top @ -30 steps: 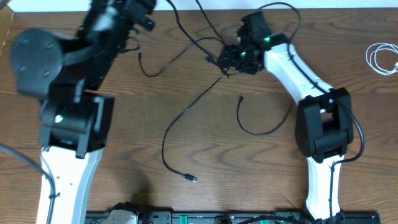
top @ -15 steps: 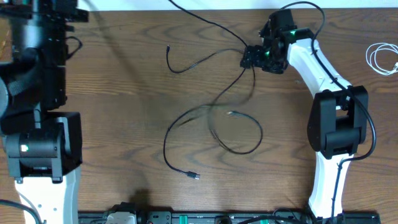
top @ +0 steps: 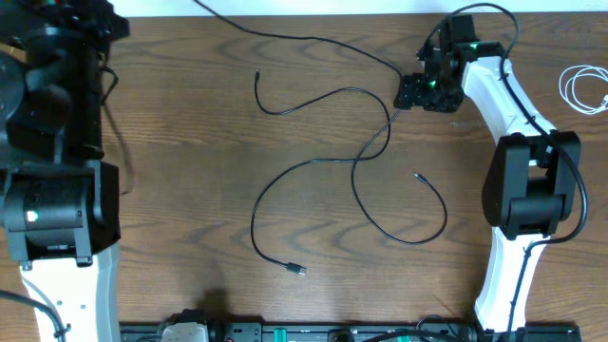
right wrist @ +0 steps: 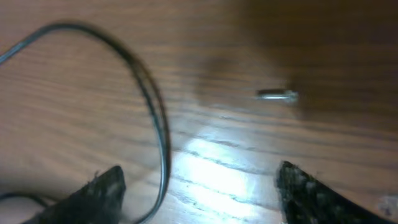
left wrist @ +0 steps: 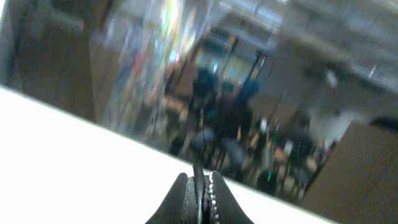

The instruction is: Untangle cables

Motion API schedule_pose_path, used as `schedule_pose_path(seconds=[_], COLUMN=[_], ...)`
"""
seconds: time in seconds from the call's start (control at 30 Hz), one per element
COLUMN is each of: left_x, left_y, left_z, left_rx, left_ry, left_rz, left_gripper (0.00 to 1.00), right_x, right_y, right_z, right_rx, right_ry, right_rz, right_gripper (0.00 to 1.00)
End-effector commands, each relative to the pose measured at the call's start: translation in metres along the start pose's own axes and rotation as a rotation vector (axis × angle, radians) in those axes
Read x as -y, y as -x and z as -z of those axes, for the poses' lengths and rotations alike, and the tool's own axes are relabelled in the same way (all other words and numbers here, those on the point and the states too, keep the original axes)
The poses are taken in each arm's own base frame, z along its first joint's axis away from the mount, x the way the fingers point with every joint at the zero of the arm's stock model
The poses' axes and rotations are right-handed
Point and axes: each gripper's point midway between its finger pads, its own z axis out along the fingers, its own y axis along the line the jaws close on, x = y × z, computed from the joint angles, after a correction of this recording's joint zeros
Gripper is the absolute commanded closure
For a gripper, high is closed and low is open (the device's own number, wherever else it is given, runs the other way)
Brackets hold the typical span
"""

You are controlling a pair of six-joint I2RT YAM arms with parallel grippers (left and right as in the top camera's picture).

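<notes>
Near edge: black cables [top: 353, 171], one plug end, bare counter [top: 180, 199] to left. Mid-counter: loose crossing loops. Far right: right end effector [right wrist: 205, 196], fingers apart, strand between; white cable [top: 581, 90] coiled by right edge. Past far edge: left end effector [left wrist: 200, 196] pinched on thin black strand.

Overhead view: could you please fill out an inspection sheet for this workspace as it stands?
Surface: brown wood table.
Job's things: black cables in loose loops, crossing mid-table; white cable coiled at the right edge.
Clutter: a small metal piece on the table.
Grippers: left gripper shut, aimed away from the table; right gripper open over a black loop.
Cables: black wiring along the right arm.
Surroundings: blurred room beyond the table.
</notes>
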Motion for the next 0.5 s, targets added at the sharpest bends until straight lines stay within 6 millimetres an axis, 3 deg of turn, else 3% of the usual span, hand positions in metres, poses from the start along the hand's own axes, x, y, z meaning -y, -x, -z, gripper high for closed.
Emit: schedule_pose_path(seconds=[0.0,0.13,0.3,0.37,0.47], left_x=[0.009,0.014,0.003,-0.004,-0.02], left_y=[-0.025,-0.057,-0.097,-0.111,-0.132], left_z=[-0.002,-0.001,0.003,0.004,0.006], left_rx=[-0.116,-0.253,-0.416,-0.466,-0.54], left_ry=[-0.067,-0.125,-0.092,-0.065,-0.006], left_rz=[-0.014,-0.001,0.019,0.023,-0.019], left_gripper=[0.93,0.93,0.93,0.93,0.93], right_x=[-0.035,-0.047,-0.105,-0.116,-0.083], right_y=[-0.002,-0.003,-0.013,-0.015,-0.003], right_z=[0.001,0.008,0.029,0.034,0.031], right_rx=[-0.001,0.008,0.027,0.036,0.061], right_ry=[0.17,0.205,0.378,0.341,0.051], right_rz=[0.164,0.205,0.371,0.406,0.225], right_gripper=[0.3,0.31,0.36,0.36,0.28])
